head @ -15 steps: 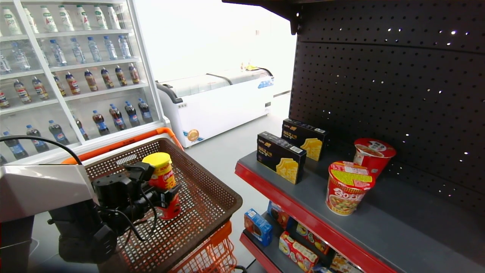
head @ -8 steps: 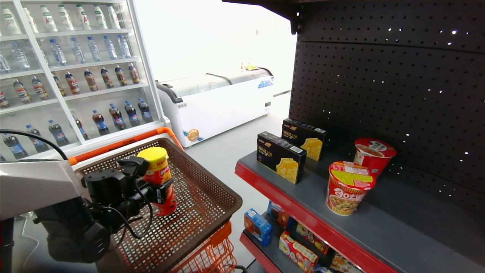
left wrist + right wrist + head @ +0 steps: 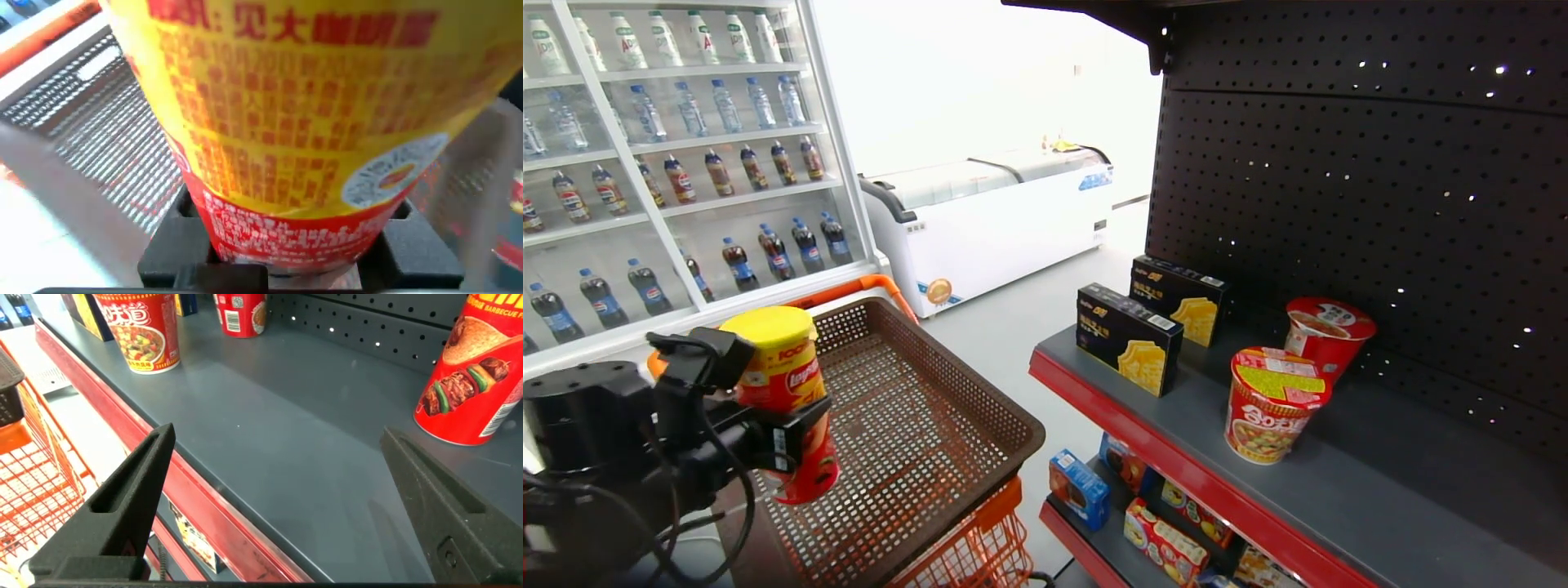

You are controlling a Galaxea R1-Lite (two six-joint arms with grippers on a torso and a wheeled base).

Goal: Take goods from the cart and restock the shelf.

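Left gripper (image 3: 768,394) is clamped across the chip can's (image 3: 784,371) middle, holding it upright at eight o'clock above the basket (image 3: 980,408), high enough, I judge, to clear its rim. Right gripper (image 3: 278,434) hangs spread over the shelf (image 3: 1380,482) at four o'clock, near a second can (image 3: 474,376).

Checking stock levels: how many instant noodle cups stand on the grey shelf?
2. The front noodle cup stands near the shelf's red edge; the rear noodle cup stands behind it, close to the pegboard. Others could be hidden past the head view's right edge.
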